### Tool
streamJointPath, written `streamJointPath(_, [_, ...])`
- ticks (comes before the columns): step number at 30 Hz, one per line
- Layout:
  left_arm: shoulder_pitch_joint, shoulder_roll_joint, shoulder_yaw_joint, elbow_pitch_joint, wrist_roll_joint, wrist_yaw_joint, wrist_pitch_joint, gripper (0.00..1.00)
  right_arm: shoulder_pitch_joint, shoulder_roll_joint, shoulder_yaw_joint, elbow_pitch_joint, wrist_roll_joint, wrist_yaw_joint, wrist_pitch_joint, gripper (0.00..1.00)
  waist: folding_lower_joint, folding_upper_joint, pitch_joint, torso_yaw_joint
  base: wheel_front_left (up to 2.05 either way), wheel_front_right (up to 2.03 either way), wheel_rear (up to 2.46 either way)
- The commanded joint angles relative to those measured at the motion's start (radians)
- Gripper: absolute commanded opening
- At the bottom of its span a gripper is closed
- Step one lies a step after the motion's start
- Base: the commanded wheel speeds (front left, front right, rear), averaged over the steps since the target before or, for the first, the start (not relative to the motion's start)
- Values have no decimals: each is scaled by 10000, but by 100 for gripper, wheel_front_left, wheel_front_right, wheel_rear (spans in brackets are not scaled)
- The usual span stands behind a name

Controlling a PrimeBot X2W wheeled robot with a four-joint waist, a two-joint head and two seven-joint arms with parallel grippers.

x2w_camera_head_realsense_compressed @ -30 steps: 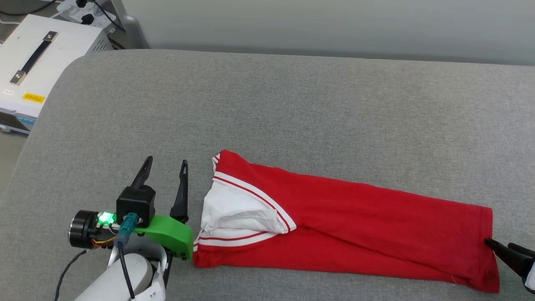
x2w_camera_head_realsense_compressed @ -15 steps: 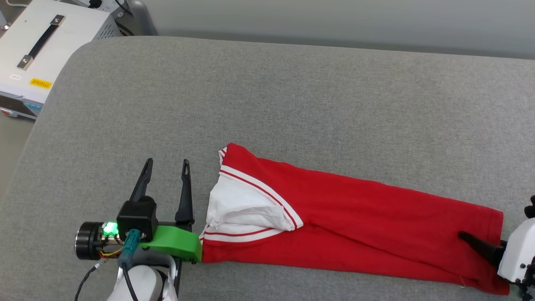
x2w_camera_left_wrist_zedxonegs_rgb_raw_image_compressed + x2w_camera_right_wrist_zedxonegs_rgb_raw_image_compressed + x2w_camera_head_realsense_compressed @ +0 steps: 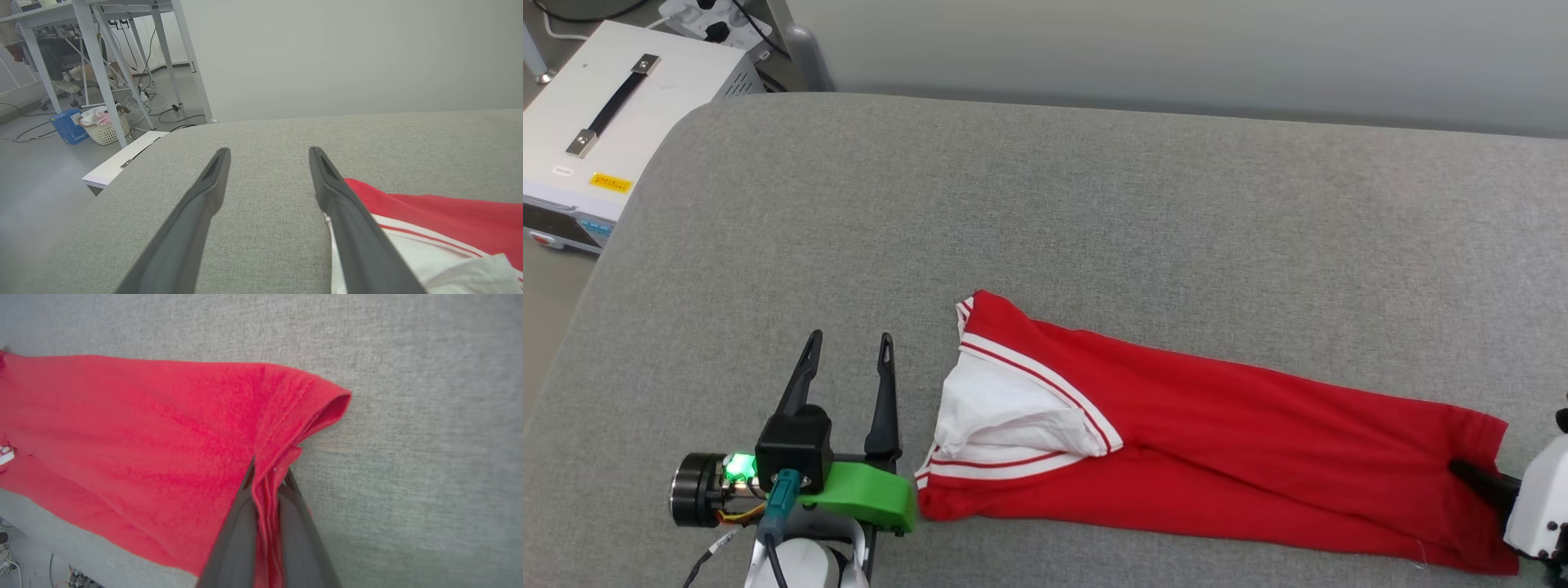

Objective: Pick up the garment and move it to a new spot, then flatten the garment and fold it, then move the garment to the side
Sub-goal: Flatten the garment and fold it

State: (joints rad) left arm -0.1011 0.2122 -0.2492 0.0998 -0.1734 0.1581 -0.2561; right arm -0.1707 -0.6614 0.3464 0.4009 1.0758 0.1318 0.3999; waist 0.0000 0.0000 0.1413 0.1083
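**Robotics laboratory or test room.** Head view: a grey fabric-covered bench (image 3: 1094, 204) stands against a plain pale wall (image 3: 1176, 49). At upper left is a white instrument case (image 3: 645, 122) with a black carry handle and a yellow label. Behind it lies a power strip (image 3: 698, 16) with plugs in it. At lower left, the left gripper (image 3: 849, 336) carries exposed wiring, a lit green lamp and a green plastic bracket. Left wrist view, upper left: a bare grey floor (image 3: 36, 179), white metal-framed tables (image 3: 98, 61), loose cables (image 3: 163, 108), a wheeled chair (image 3: 57, 87), a blue box (image 3: 67, 127) and a basket (image 3: 104, 130).
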Motion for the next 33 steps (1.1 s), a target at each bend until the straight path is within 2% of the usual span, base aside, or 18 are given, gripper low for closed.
streamJointPath(1, [213,-99,97,34,123,-96,-57,100,-20,-263,-101,119,66,-11,-70,0,0,0,-94,-45,0,0,0])
streamJointPath(10, [533,-359,569,129,511,-571,-57,100,220,-1575,-737,280,141,-11,-9,0,0,0,-325,-82,0,0,0])
streamJointPath(15, [687,-466,777,215,655,-763,-57,100,311,-1806,-695,-359,235,-11,443,0,0,0,-447,-103,0,0,0])
streamJointPath(16, [728,-520,838,245,708,-828,-57,100,319,-1831,-603,-823,274,-11,698,0,0,0,-478,-104,0,0,0])
streamJointPath(24, [701,-758,945,329,942,-1072,-57,100,-117,-1446,-128,-2997,125,-11,1394,0,0,0,-408,-17,0,0,0])
streamJointPath(33, [442,-975,1011,383,1107,-1252,-57,100,-1915,-378,1298,-3833,-841,-11,2558,0,0,0,13,147,0,0,0])
